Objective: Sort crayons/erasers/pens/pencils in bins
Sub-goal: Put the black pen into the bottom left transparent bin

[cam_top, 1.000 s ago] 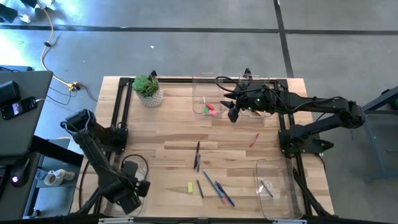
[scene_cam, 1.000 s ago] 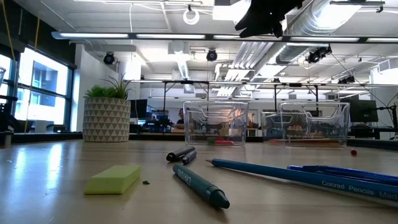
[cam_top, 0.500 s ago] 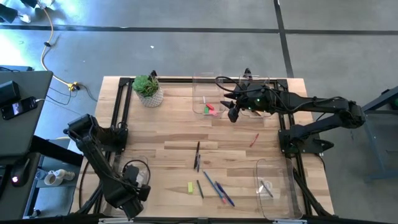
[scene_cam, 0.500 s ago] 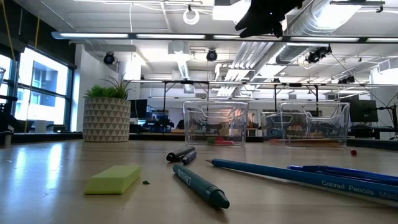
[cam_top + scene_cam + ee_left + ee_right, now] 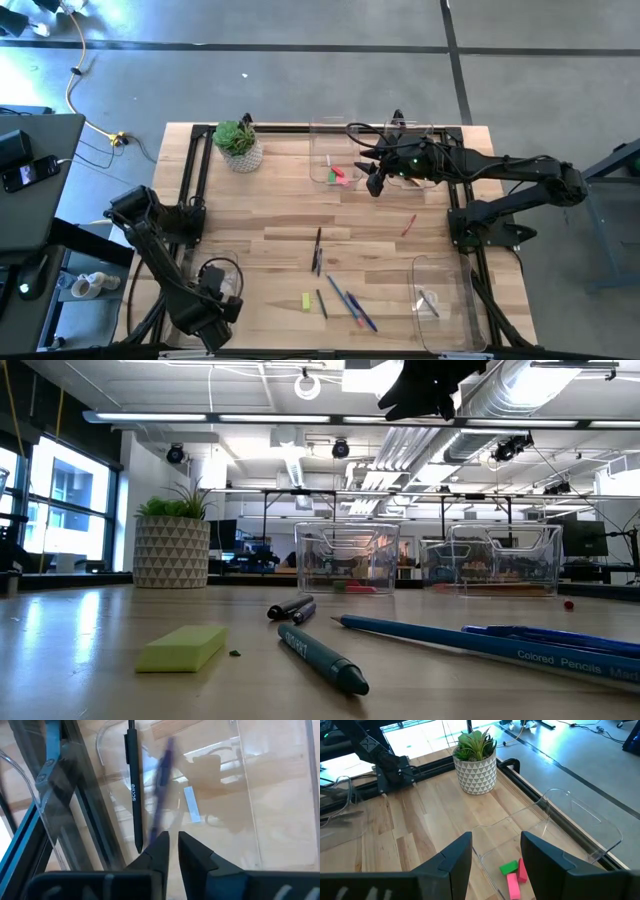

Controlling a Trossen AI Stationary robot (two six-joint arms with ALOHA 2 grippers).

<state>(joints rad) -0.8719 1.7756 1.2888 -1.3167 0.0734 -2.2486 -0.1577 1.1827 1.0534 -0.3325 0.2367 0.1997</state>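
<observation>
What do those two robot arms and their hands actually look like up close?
Both arms are matte black and jointed, built of chunky links. The right hand ends in two broad, flat black fingers; the left hand has the same dark wedge-shaped pair. A thin black cable loops along the right arm.

Two dark jointed arms — black angular fingers (image 5: 451, 862), looped cables.

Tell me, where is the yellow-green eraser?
In the high view, the yellow-green eraser lies on the table's near edge, just left of a dark pen. In the low view it sits front left.
</observation>
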